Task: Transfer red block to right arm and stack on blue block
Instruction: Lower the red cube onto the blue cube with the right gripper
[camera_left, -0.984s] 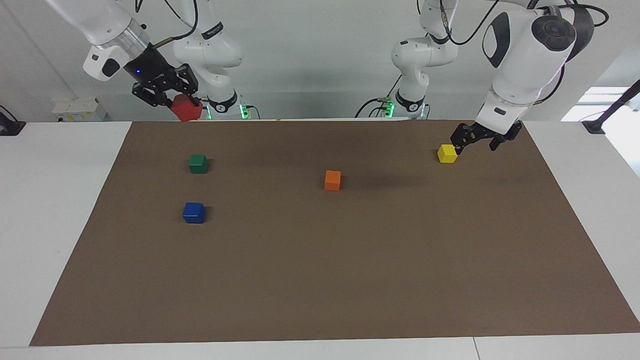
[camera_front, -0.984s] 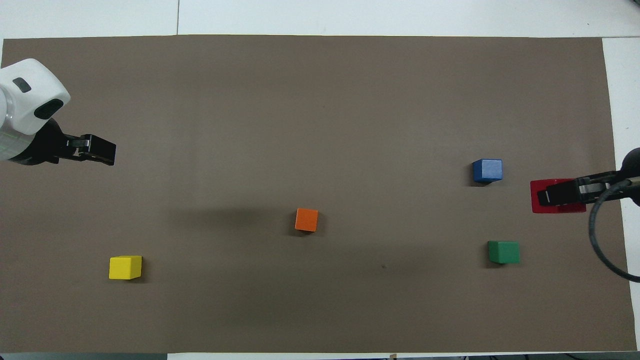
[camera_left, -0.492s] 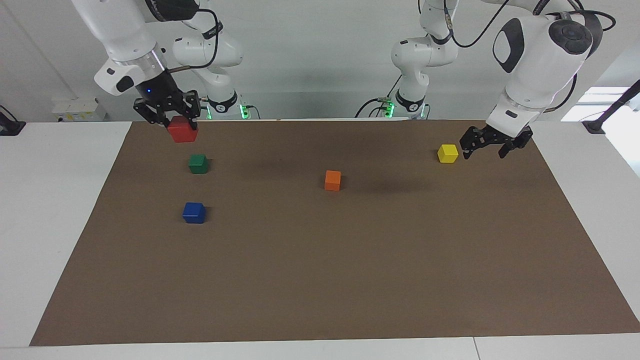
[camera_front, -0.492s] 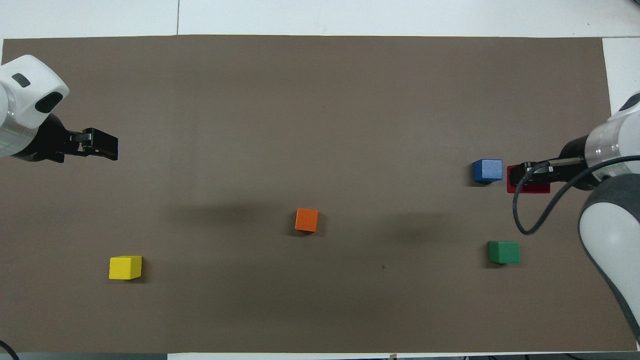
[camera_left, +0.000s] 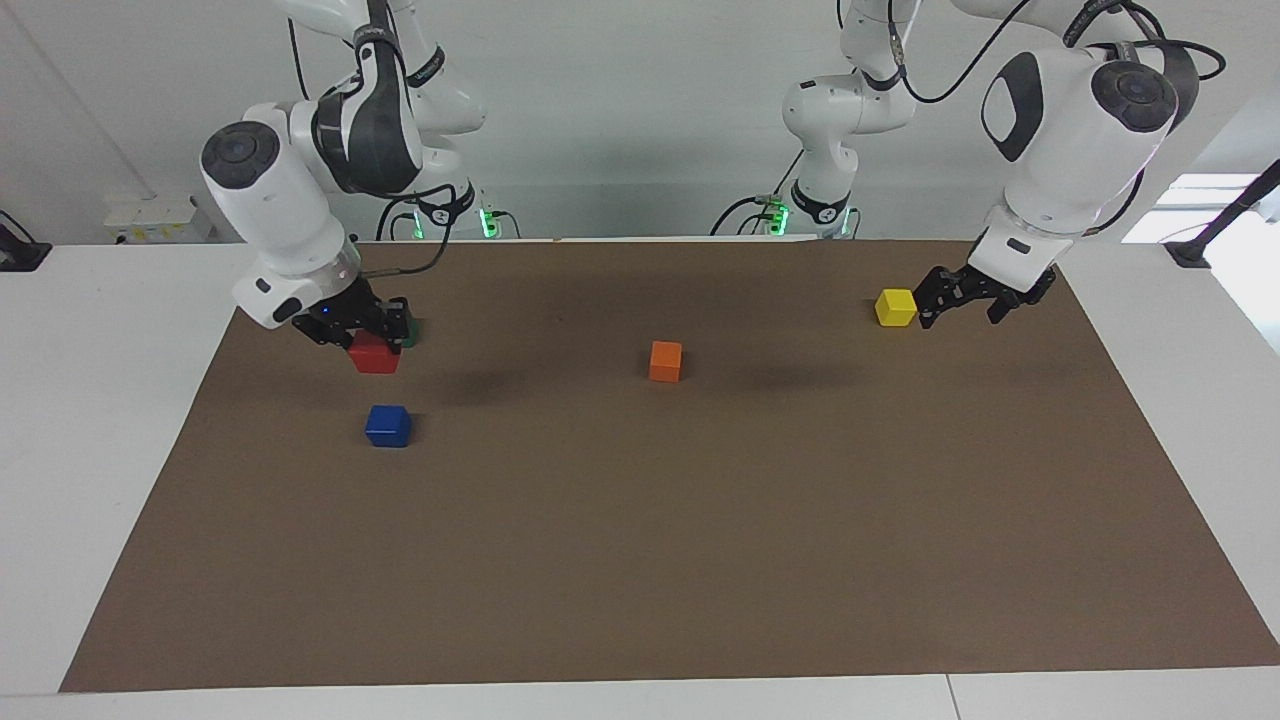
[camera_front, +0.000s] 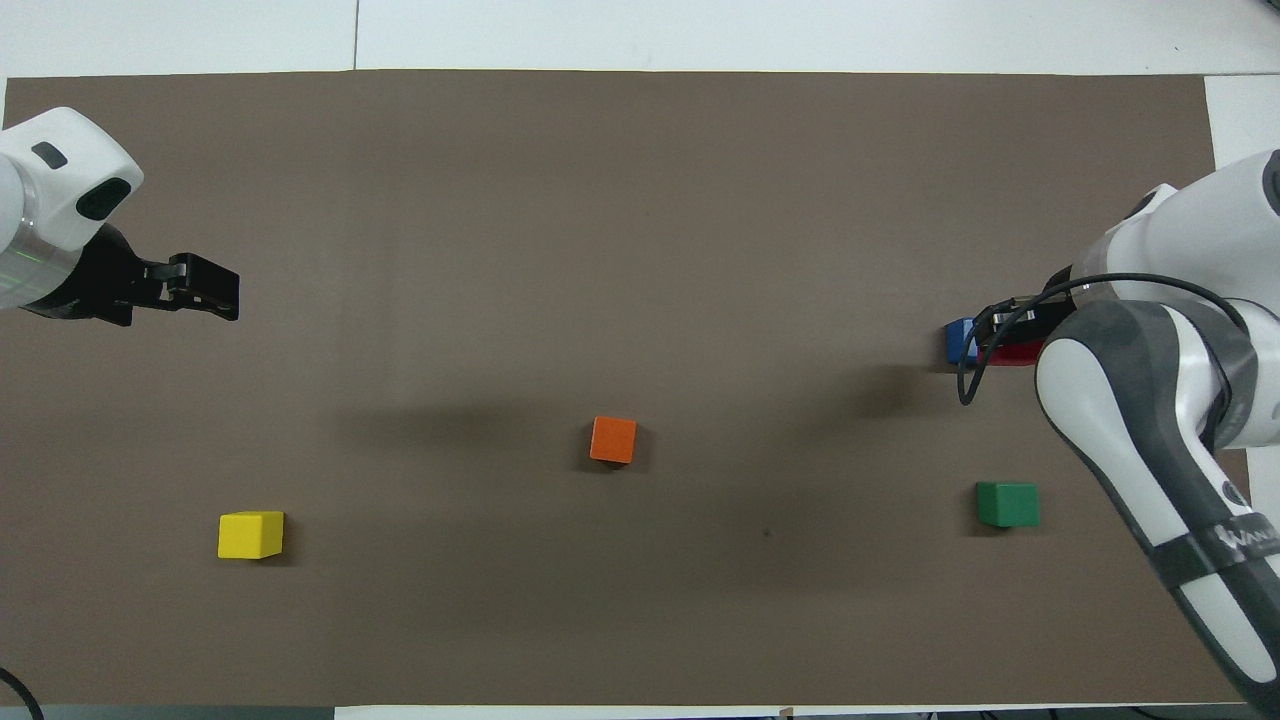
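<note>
Brown mat (camera_left: 700, 550) bears blue block (camera_left: 388, 426), orange cube (camera_left: 665, 361).

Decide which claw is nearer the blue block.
Right. The right claw holds the red block in the air almost over the blue block. The left claw hangs open at the other end, high above the mat.

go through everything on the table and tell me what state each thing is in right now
red block: held in the air by the right gripper
blue block: on the mat, nothing stacked on it
green, orange, yellow blocks: resting on the mat
left gripper: open, empty, high above the mat
</note>
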